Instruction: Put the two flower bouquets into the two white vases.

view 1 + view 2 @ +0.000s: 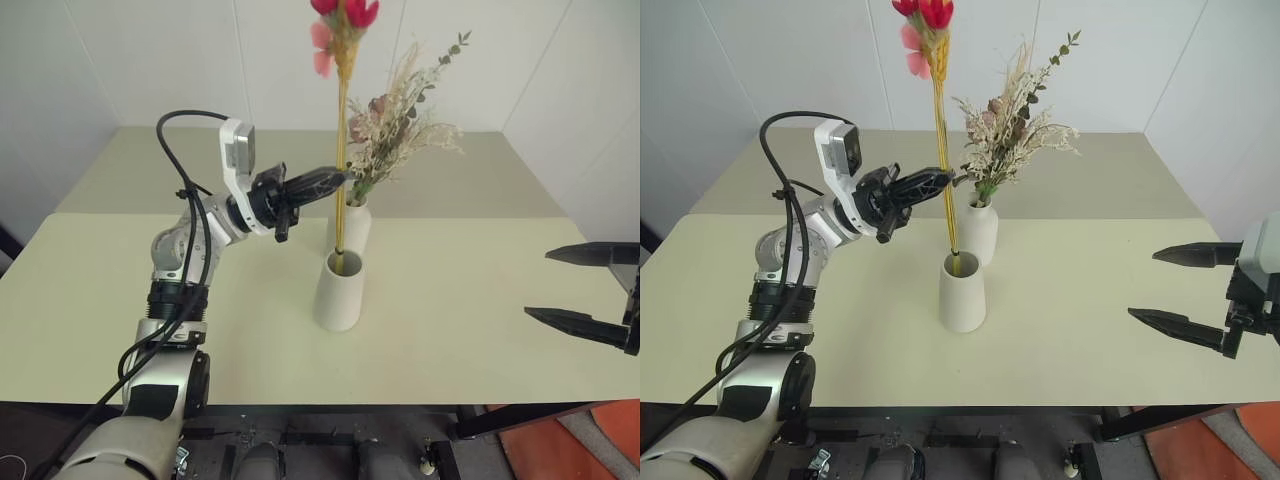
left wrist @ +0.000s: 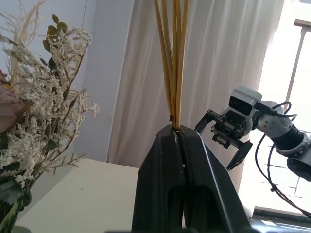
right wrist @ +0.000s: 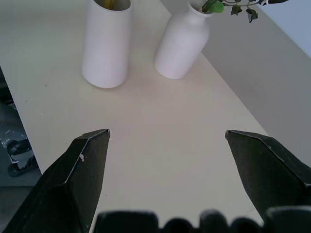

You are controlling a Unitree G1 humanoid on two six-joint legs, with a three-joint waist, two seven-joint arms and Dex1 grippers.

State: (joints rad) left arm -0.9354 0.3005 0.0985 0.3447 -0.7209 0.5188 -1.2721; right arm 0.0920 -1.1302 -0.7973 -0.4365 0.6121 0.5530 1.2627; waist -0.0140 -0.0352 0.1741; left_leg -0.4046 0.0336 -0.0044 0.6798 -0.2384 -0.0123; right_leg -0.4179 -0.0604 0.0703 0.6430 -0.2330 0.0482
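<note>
The left gripper (image 1: 338, 180) is clamped tight on the yellow stalks of the slim bunch (image 1: 342, 150), its black fingers (image 2: 181, 160) pressed together with the stalks rising from between their tips. The bunch stands nearly upright, red-pink blooms at the top, and its lower ends reach down into the round mouth of the wide vase (image 1: 338, 290).

Taking the wide vase as landmark: the bottle vase (image 1: 350, 228) stands just behind it on the table (image 1: 480, 300), close but apart as seen from the right wrist. The bushy bunch (image 1: 400, 125) sits in the bottle vase, its cream sprays, pink rose and dark leaves fanning up and to the right of the slim bunch's stalks. The left gripper reaches in from the left of the wide vase, above its mouth, about level with the bushy bunch's lower stems.

The right gripper (image 1: 585, 290) hangs well to the right of the wide vase, over the table's right edge, fingers (image 3: 80, 170) spread wide and holding nothing.

No brand, label or readable writing appears on the vases or grippers.
</note>
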